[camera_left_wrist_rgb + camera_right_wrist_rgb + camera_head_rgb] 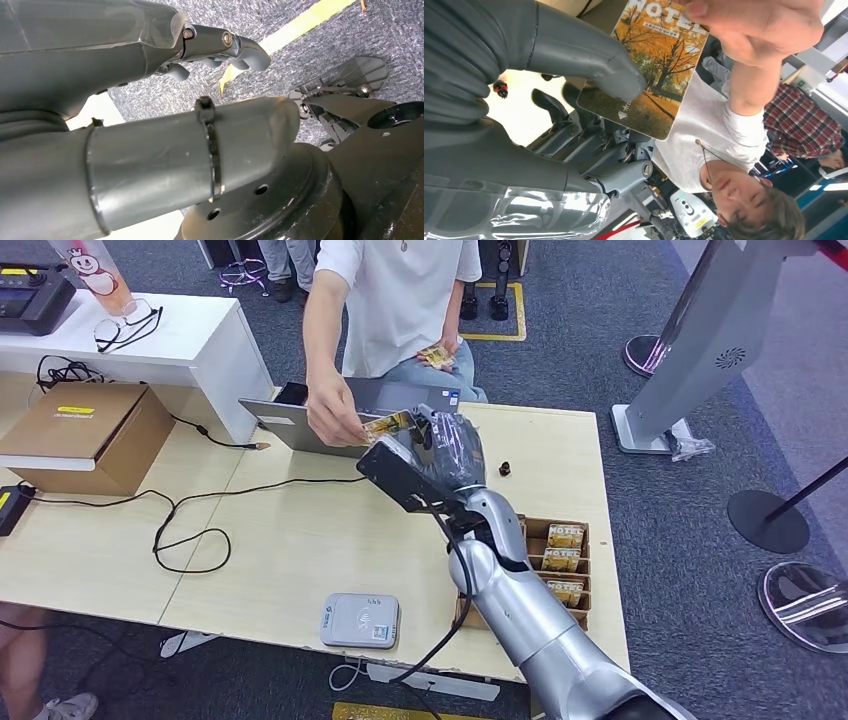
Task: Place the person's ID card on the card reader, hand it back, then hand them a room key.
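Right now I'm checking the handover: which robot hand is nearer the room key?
The right. The right robot hand holds the room key under its thumb while the person's hand grips the other end. The left robot hand hangs down over the carpet.

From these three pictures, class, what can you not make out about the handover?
- Room key, right wrist view: its top edge is cut off and the person's hand covers one corner.
- Room key, head view: too small to read.
- Right hand, head view: its back hides the fingers' hold.
- Box of cards: the arm hides part.
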